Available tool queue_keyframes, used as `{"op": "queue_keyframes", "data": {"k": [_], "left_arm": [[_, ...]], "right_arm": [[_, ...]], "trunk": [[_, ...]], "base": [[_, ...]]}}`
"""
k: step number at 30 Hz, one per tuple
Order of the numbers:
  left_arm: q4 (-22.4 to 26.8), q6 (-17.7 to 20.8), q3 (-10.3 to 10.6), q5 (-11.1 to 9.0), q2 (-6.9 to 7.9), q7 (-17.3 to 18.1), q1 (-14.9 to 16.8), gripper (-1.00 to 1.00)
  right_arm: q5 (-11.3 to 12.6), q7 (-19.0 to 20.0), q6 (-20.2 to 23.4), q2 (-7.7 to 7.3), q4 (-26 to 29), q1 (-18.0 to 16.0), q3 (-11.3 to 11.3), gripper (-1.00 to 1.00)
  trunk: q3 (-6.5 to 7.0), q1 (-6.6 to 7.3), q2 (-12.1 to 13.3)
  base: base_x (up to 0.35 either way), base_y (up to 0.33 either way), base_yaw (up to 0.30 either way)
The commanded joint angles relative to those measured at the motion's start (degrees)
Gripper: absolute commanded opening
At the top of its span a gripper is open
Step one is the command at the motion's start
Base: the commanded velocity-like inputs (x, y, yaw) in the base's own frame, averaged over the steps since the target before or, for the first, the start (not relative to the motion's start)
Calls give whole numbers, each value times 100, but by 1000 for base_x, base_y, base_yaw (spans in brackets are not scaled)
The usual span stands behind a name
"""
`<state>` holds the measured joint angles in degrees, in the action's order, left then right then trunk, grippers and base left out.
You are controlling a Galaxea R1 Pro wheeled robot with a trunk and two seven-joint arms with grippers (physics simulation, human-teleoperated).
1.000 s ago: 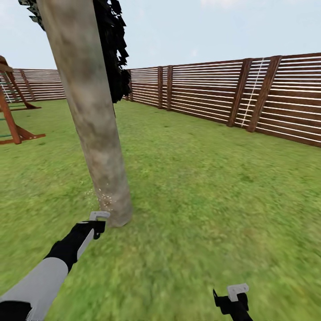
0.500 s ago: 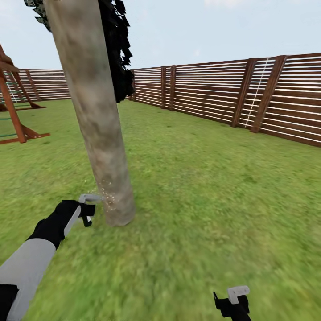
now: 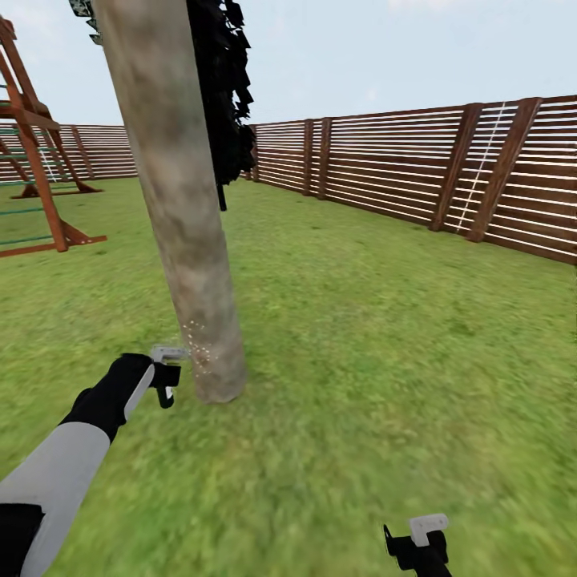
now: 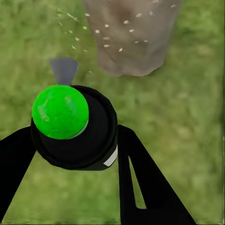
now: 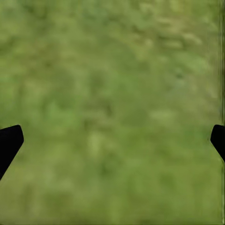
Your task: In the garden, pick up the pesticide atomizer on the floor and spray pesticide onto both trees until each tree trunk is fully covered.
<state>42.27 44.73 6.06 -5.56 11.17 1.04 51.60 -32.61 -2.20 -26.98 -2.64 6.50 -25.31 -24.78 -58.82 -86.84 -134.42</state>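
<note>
The pesticide atomizer, a dark round body with a bright green cap and a small grey nozzle, sits clamped between the two black fingers of the left hand, held low beside the foot of the tree trunk and pointed at it. Pale droplets speckle the bark just above the grass in the head view and drift across the trunk base in the left wrist view, so spraying appears to be under way on the lowest part of the trunk. Over the last second the left hand has risen from near the ground by the trunk's base to a slightly higher spot further out to the robot's left, and the speckled patch sits a little higher on the bark; the whole view has also slid sideways, which is the camera moving and not the tree. That suggests the spray is being worked up and around the trunk, with most of its height not yet speckled, though faint cover would be hard to see here. The right hand hangs low over the grass floor, fingers spread apart and holding nothing. Behind stand the wooden fence and a red-brown play frame.
</note>
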Motion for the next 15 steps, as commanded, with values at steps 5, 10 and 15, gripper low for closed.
{"op": "queue_keyframes", "data": {"k": [5, 10, 15], "left_arm": [[1, 134, 19, 23, 21, -34, -16, -100], [1, 104, 26, 29, 40, -59, -19, -100], [1, 73, 3, 20, 38, -471, -19, -100]], "right_arm": [[0, 0, 0, 0, 0, 0, 0, 100], [0, 0, -1, 0, 0, 0, 0, 100], [0, 0, -8, -7, 5, 0, 0, 100]], "trunk": [[0, 0, 0], [0, 0, 0], [0, 0, 0]], "base": [[0, -272, 43], [0, -273, 255], [0, -273, 150]]}}
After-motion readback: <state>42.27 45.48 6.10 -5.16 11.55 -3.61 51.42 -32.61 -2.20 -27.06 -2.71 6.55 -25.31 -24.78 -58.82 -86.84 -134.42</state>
